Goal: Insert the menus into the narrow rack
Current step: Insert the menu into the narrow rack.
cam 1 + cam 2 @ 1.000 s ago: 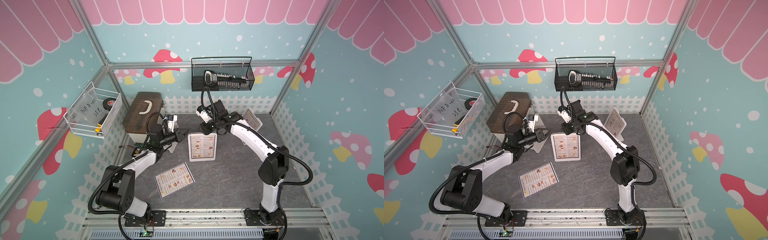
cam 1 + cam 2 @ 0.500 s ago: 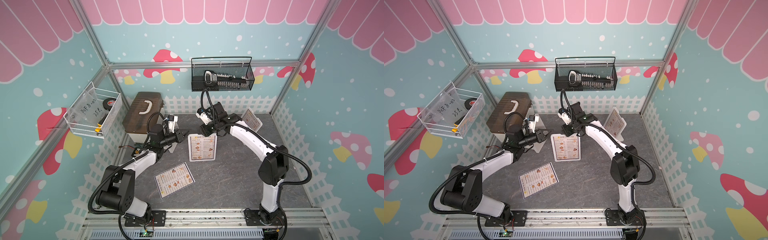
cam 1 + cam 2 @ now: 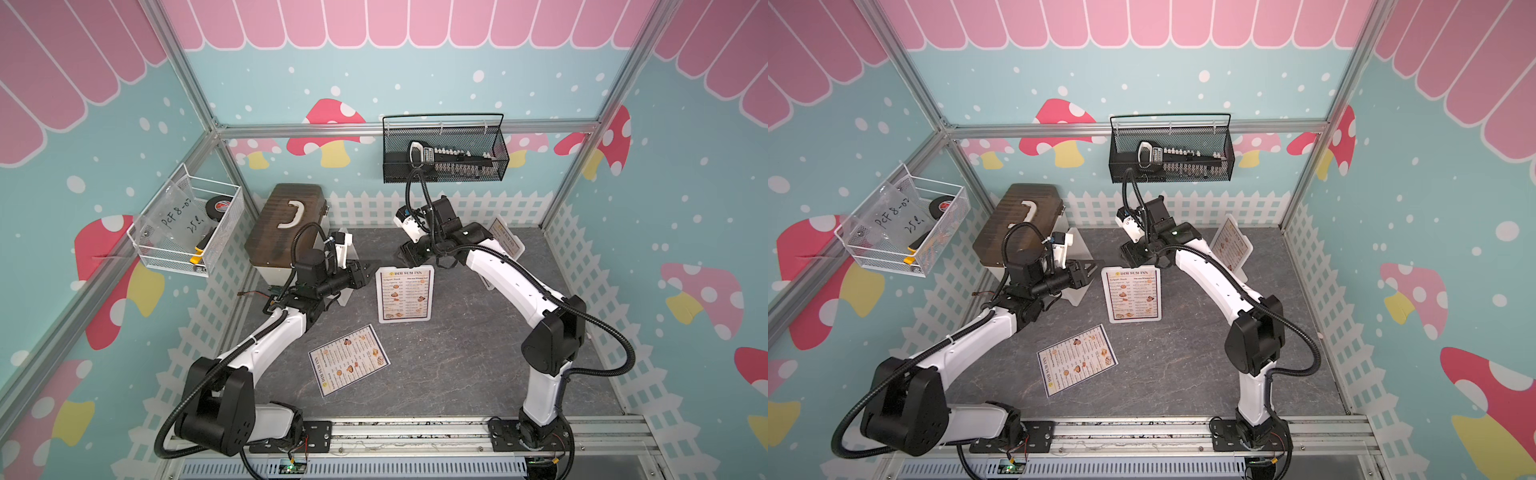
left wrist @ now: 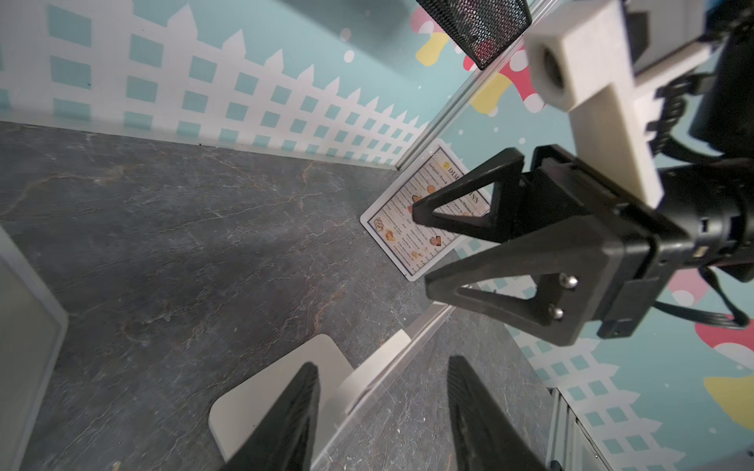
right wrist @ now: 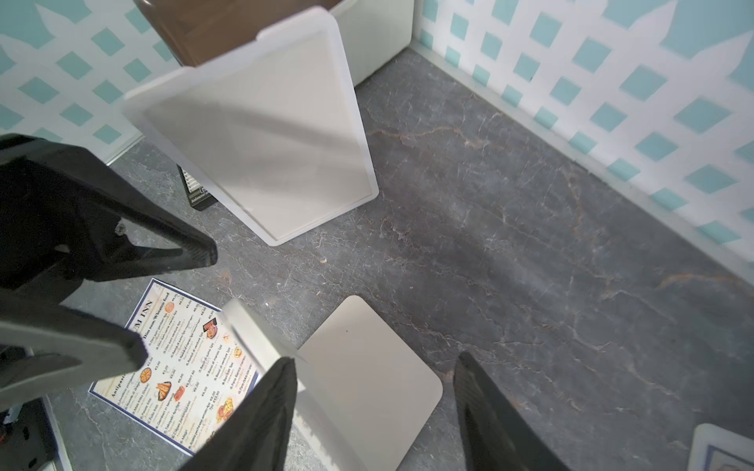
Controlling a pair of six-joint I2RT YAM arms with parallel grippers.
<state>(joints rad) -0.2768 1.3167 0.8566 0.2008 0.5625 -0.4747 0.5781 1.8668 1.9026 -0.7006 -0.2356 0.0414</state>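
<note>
One menu [image 3: 405,296] stands upright in a white rack [image 3: 430,291] at mid-table, and shows in both top views [image 3: 1133,296]. My left gripper [image 3: 366,269] is open just left of its top edge, with the rack's clear edge [image 4: 379,367] between the spread fingers, untouched. My right gripper [image 3: 409,255] is open behind that top edge, over the rack's foot plate [image 5: 367,379]. A second menu [image 3: 349,359] lies flat near the front. A third menu [image 3: 505,237] leans in a rack at the back right.
An empty white rack [image 5: 265,134] stands beside the brown-lidded box [image 3: 286,222] at the back left. A black mesh basket [image 3: 444,153] hangs on the back wall and a white wire basket [image 3: 187,226] on the left wall. A white picket fence rings the table.
Both grippers have opened wider at the middle rack's top edge. The rack and its menu stay standing where they were.
</note>
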